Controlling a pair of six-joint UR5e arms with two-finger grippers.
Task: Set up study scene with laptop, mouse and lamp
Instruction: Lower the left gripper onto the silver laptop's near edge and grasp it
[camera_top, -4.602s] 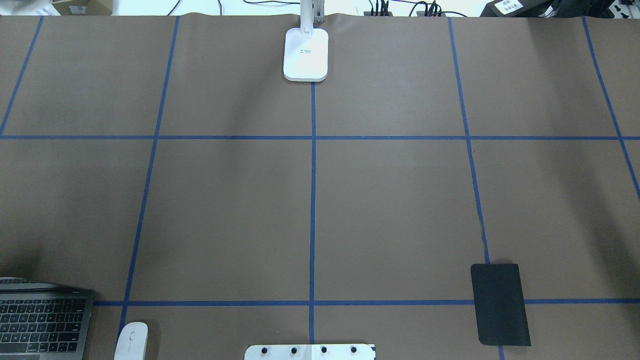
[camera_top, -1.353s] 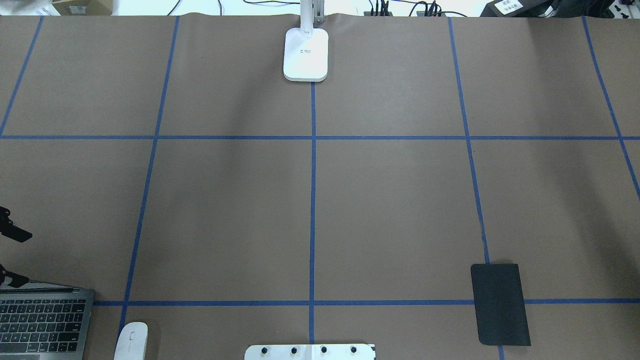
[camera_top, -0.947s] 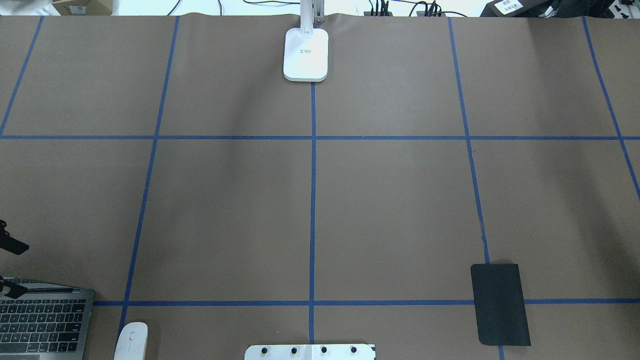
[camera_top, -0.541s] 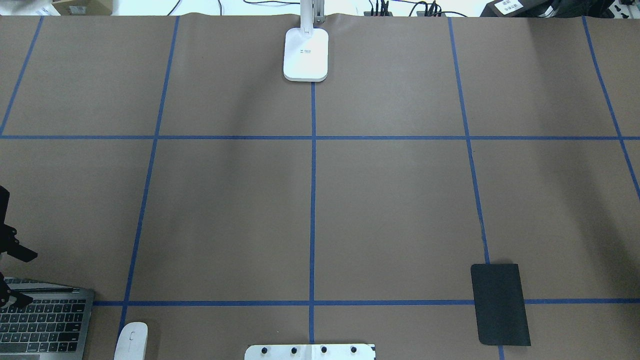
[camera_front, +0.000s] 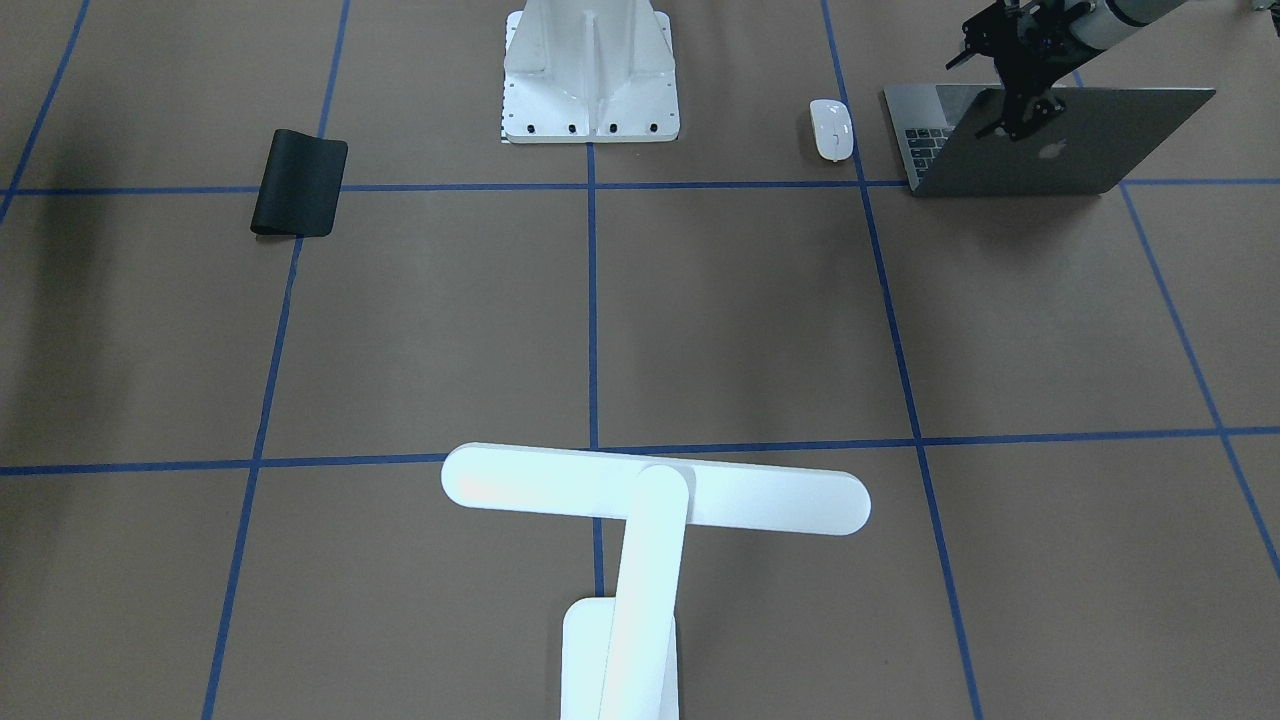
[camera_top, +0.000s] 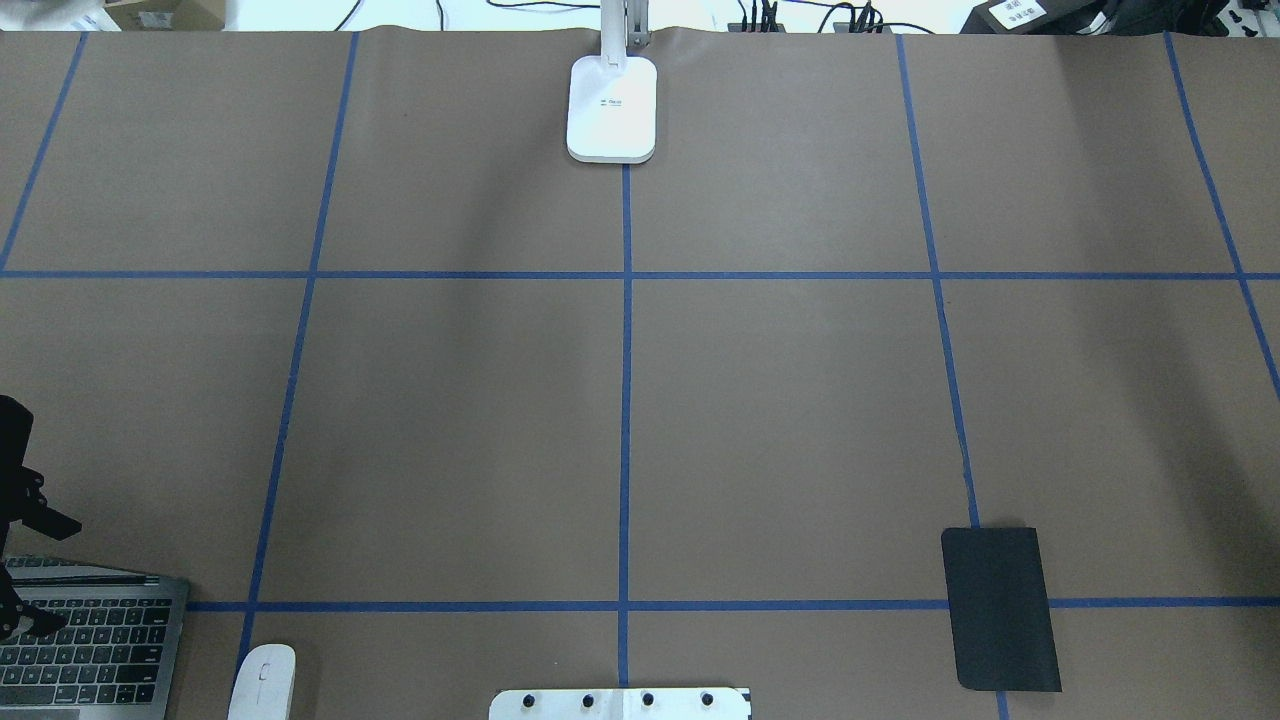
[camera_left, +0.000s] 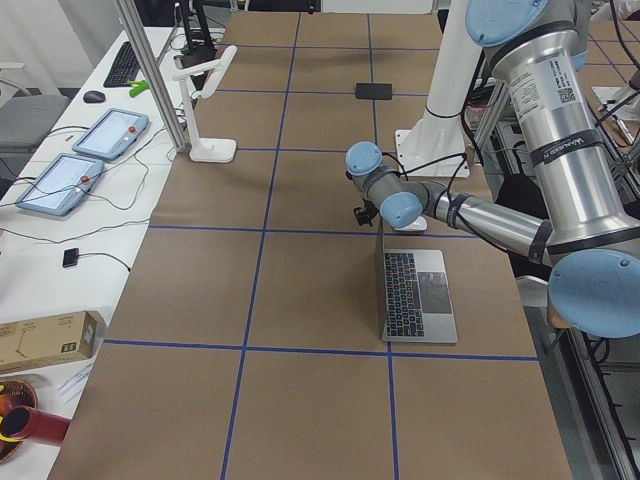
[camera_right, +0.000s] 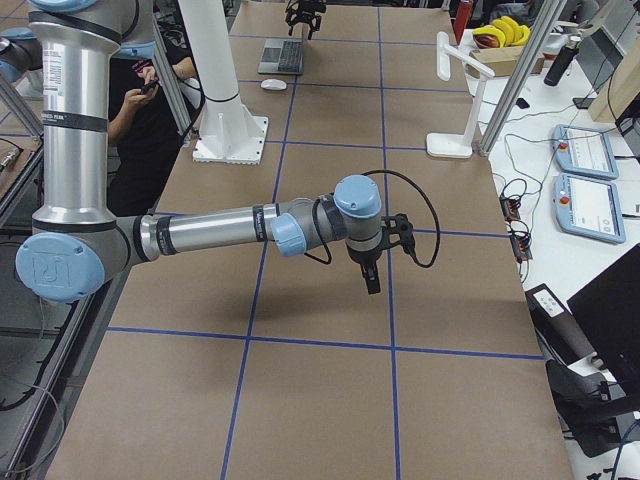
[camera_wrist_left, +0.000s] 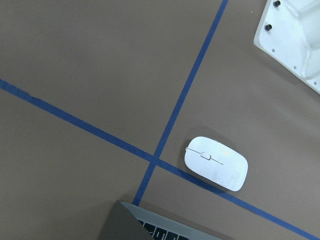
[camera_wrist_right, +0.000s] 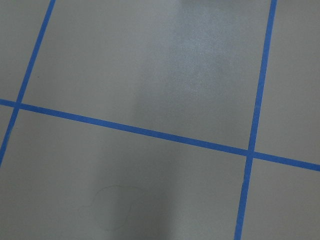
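Fingers (camera_top: 55, 522) of the left gripper (camera_top: 55, 573) stand wide apart, one on each side of the raised lid edge of the laptop (camera_front: 1060, 150); contact cannot be confirmed. For the right gripper (camera_right: 372, 283), the fingers stand wide apart. On the counter (camera_front: 750, 300): one laptop at the robot's near-left corner, one lamp (camera_front: 655, 490) at the far centre edge, one black mat (camera_front: 298, 183), one mouse (camera_front: 831, 129) just beside the laptop.
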